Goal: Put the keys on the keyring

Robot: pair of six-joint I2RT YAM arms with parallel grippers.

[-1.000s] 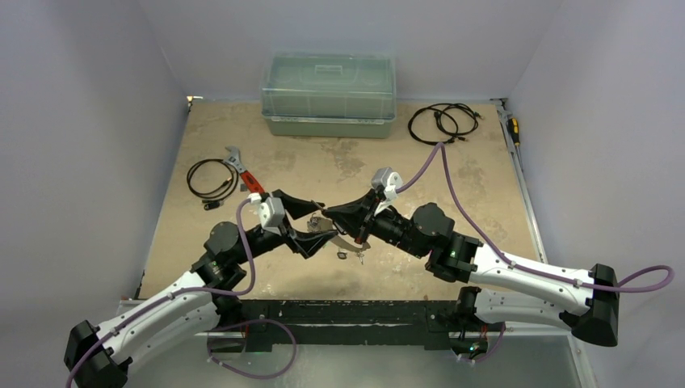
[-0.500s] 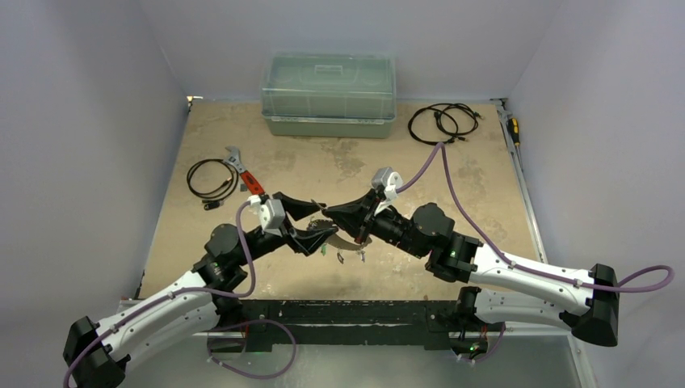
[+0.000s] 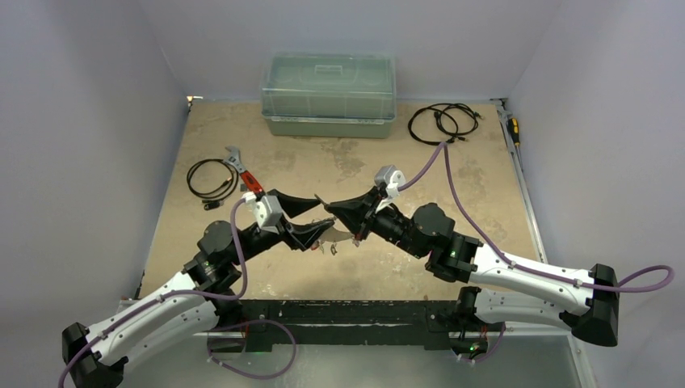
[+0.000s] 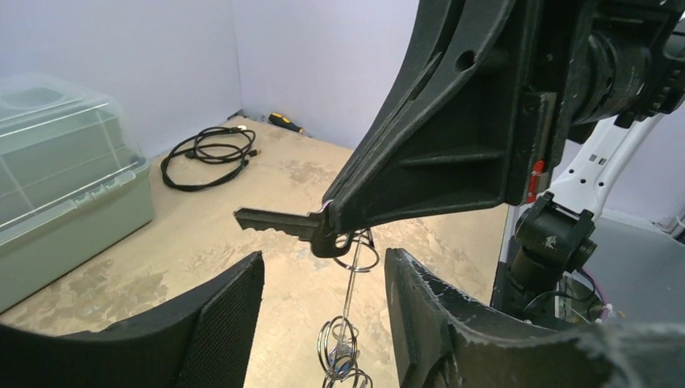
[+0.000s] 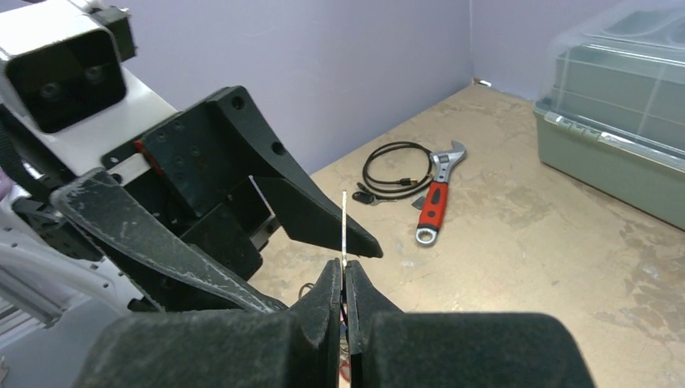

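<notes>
Right gripper [image 5: 343,268]: pads pressed together on a key [image 4: 271,220], pinched at its head. The blade juts free toward 9 o'clock in the left wrist view.
Why that hold: I judge the head grip leaves the blade and the hole end reachable, so I can work metal against metal without the pads in the way.
Left gripper [image 4: 323,260]: fingers part open with nothing in them. It faces the right one nearly tip to tip, at its 9 o'clock from above.
Why spread: I read it as straddling the hanging metal, ready to close and steady it.
Keyring [image 3: 342,235]: a silver strip just below the two tips. In the left wrist view it looks like a thin edge-on line dropping from the key's head toward 6 o'clock. It passes between the left fingers and seems to touch neither.
Bunch [image 4: 339,360]: small rings clustered at the line's lower end. I cannot tell how many keys hang there.
Height: everything hangs off the table [image 3: 363,170].
Step, my guess: mid-threading. I cannot tell whether the key is fully on.
Wrench [image 3: 245,176]: red-handled, at 10 o'clock from the grippers, well apart.
Cables [image 3: 212,178]: one coil beside the wrench, another at 1 o'clock.
Box [image 3: 328,93]: lidded, at 12 o'clock, far edge.
</notes>
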